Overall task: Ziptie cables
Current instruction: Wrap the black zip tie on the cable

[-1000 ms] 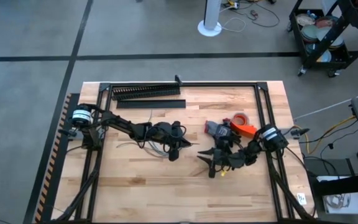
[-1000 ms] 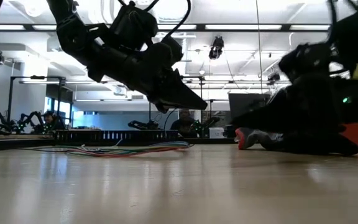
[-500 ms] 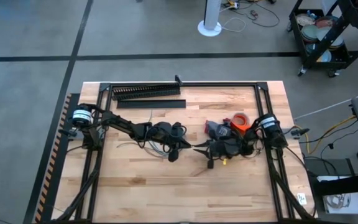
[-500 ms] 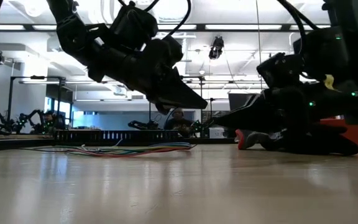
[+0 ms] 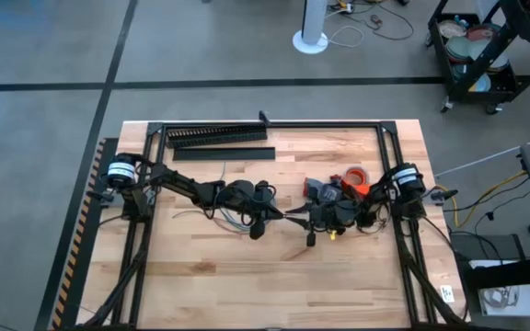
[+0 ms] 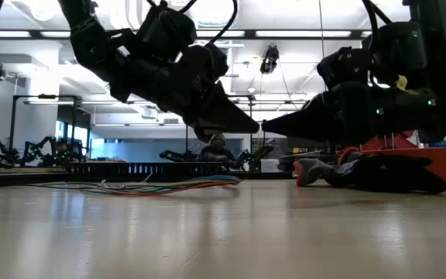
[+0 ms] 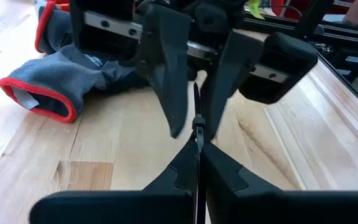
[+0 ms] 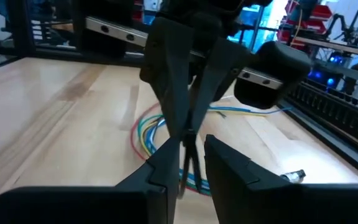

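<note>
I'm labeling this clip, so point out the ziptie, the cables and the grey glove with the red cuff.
ziptie (image 7: 197, 134): left wrist view, mid-strip between both grippers' fingers.
cables (image 6: 161, 186): low view, middle of the bundle lying on the table.
grey glove (image 7: 79, 74): left wrist view, grey fabric above the red cuff.

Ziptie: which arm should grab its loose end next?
Probably the right. The right tool is open, with a finger on each side of the ziptie, while the left tool is shut on the other end.
</note>
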You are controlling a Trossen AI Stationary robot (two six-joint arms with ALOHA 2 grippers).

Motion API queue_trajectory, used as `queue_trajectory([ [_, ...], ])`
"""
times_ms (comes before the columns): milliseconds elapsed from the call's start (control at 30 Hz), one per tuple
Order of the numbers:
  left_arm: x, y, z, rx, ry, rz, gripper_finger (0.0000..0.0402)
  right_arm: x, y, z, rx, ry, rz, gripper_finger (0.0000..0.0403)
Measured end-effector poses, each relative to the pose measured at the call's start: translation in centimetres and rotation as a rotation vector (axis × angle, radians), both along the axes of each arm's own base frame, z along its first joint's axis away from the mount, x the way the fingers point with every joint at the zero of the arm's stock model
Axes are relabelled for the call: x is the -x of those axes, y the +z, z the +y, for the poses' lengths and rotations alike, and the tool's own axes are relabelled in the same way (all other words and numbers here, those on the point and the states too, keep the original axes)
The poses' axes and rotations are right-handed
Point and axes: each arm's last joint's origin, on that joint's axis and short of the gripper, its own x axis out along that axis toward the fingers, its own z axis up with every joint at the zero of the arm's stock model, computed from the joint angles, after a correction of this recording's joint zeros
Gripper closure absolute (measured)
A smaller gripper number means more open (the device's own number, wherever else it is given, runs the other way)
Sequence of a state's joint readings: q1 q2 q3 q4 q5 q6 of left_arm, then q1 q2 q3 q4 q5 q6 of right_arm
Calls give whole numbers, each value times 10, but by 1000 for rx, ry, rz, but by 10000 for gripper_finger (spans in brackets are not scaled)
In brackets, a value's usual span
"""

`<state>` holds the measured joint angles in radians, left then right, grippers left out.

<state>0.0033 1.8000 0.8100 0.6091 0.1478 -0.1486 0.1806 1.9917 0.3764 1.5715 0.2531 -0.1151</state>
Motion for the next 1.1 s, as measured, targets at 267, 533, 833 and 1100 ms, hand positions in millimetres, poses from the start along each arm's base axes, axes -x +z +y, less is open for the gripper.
queue_trajectory([
  [267, -1, 2, 0, 0, 7, -25, 402, -1, -5, 1, -15, 0, 13, 358],
  [533, -1, 2, 0, 0, 8, -25, 401, -1, -4, 1, -10, -8, 14, 369],
  [833, -1, 2, 0, 0, 8, -25, 402, -2, -4, 0, -21, -21, 7, 343],
  [1100, -1, 2, 0, 0, 8, -24, 402, -2, -1, 0, -20, -36, -2, 334],
])
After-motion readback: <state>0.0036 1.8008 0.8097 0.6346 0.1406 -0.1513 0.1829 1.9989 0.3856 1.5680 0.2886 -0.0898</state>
